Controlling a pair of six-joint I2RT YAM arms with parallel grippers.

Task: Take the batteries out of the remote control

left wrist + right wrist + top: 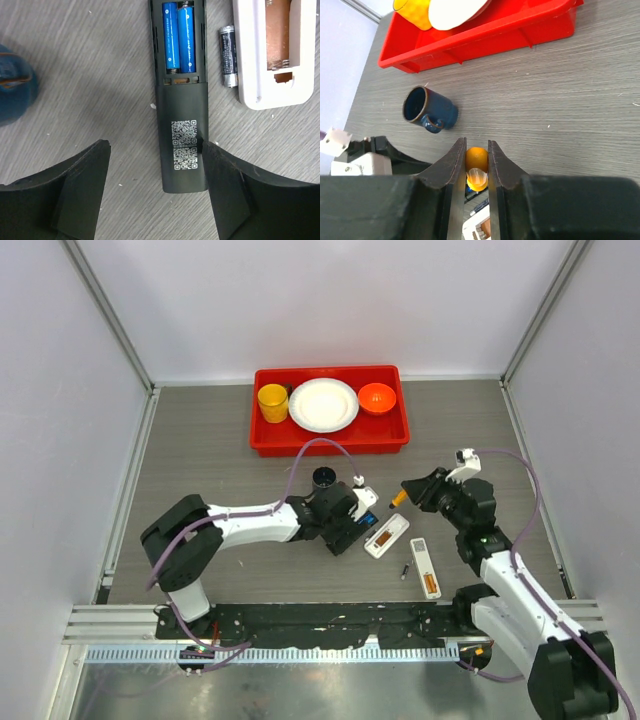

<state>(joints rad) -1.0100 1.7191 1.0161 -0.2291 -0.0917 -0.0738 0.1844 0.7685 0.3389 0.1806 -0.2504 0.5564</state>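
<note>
Three batteries in sight: two blue ones seated, one grey one loose

From the left wrist camera, the left gripper (155, 150) is spread wide, one matte black finger on each side of the black remote (182, 110), a smooth slab carrying two QR codes. At 12 o'clock its open bay holds two glossy blue batteries (178, 37), side by side against coil springs. At 1 o'clock one dark grey battery (228, 56) lies flat on the grey wood-grain table (75, 75), between the black remote and one white remote (295, 90) whose bay shows bare brown. The right gripper (476, 145) is clamped on the round orange handle of one screwdriver (476, 160). At 10 o'clock from it one glazed blue mug (427, 109) stands upright. At 12 o'clock in the top view, one red plastic tray (330, 445) holds one yellow cup (272, 402), one round white plate (323, 404) and one orange bowl (377, 397)
</note>
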